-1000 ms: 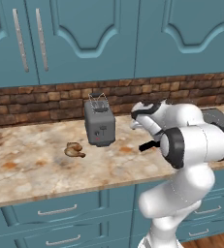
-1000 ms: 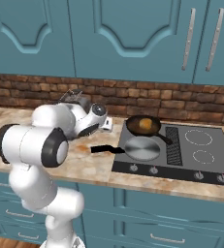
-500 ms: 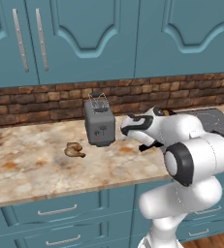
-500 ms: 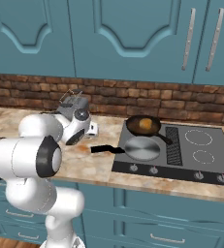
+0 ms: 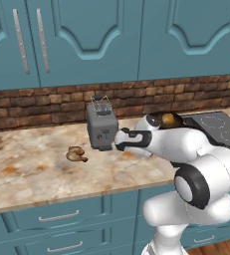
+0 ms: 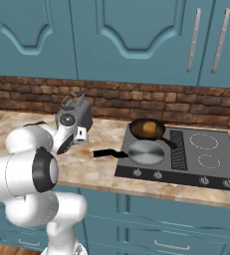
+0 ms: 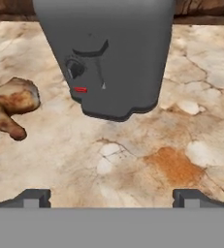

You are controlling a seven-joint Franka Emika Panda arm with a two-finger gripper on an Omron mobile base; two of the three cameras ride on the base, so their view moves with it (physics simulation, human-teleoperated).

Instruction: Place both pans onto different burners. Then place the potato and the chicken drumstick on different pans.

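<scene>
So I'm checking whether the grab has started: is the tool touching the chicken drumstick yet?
Apart. In the hand view the tool has its fingertips wide open over bare counter, while the chicken drumstick lies off to one side, beside the toaster.

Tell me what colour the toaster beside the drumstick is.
Plain grey; the toaster has one small red mark low on its front, clearest in the hand view, with the drumstick beside it.

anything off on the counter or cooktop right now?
Nothing spilled or damaged. Only oddity: the chicken drumstick lies bare on the counter beside the toaster, apart from it. Both pans sit upright on the cooktop.
</scene>
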